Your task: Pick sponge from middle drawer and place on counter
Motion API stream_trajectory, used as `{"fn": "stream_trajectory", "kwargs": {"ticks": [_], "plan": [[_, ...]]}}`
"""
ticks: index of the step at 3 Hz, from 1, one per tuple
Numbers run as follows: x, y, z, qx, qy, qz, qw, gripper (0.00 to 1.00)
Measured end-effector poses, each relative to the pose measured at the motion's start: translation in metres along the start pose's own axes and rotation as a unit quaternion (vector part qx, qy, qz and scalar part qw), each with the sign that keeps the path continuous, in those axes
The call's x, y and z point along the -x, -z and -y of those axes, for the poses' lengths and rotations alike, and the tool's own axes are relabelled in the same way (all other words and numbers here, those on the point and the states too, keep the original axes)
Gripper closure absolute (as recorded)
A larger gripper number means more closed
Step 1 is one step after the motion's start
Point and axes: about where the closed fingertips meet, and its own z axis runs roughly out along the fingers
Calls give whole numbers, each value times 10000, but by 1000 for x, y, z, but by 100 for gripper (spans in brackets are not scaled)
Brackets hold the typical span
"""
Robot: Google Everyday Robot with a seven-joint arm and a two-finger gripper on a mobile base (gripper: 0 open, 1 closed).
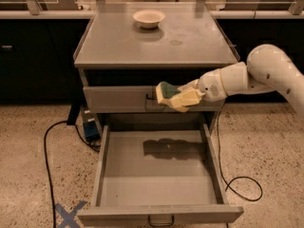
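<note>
My gripper (179, 99) comes in from the right and is shut on the sponge (166, 91), whose dark green face over a yellow body shows at its left. It holds the sponge in the air in front of the upper drawer front, above the open middle drawer (159, 175). The drawer's tray shows only the gripper's shadow. The counter (190, 44) lies above and behind the gripper.
A cream bowl (148, 18) sits at the back of the counter. The upper drawer front (114, 99) is shut. My white arm (266, 72) reaches in from the right. Black cables (47, 146) lie on the speckled floor on both sides, and a blue cross (69, 214) is taped at bottom left.
</note>
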Motion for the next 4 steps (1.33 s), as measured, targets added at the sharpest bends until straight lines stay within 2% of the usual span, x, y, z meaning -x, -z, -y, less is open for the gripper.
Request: {"fn": "stream_trajectory", "kwargs": {"ticks": [1,2,3,4], "plan": [[54,28,-1,283,148,117,9994,100],[89,41,-3,717,116,153,9972,100],[120,38,14,1079,-80,439,9932,100],[163,59,45,663,239,1041,9921,100]]}}
